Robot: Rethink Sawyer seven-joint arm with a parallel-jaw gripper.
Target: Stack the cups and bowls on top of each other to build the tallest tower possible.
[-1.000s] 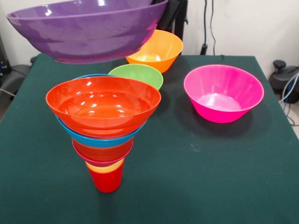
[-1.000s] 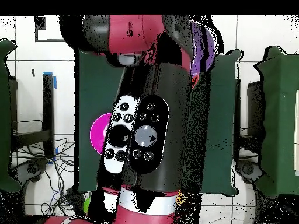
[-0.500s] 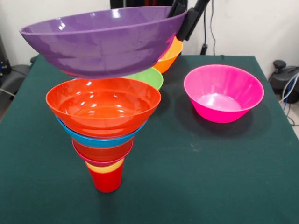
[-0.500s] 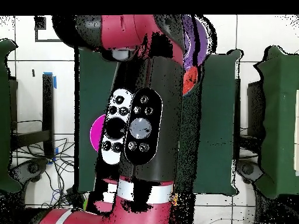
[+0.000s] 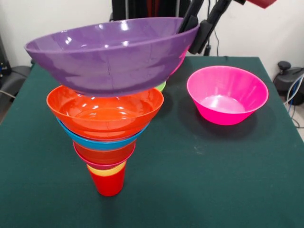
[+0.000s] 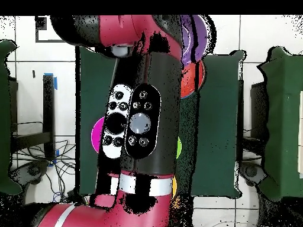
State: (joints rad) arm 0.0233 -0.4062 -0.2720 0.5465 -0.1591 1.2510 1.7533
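The tower stands at the front left of the table: a red cup at the base, a yellow cup nested in it, then a crimson bowl, a blue bowl and an orange-red bowl on top. A large purple bowl hangs slightly tilted higher up and nearer the front camera than the orange-red bowl. I cannot tell whether they touch. My gripper is shut on the purple bowl's right rim, one finger inside and one outside. In the overhead view the arm hides the gripper, and only edges of the purple bowl and orange-red bowl show.
A magenta-pink bowl sits upright on the green table at the right. A sliver of a green bowl peeks out behind the purple bowl. The overhead view shows slivers of the magenta bowl and green bowl beside the arm.
The purple bowl has come nearer the front camera in my gripper. It now covers the light orange bowl and most of the green bowl behind it. The tower has not moved.
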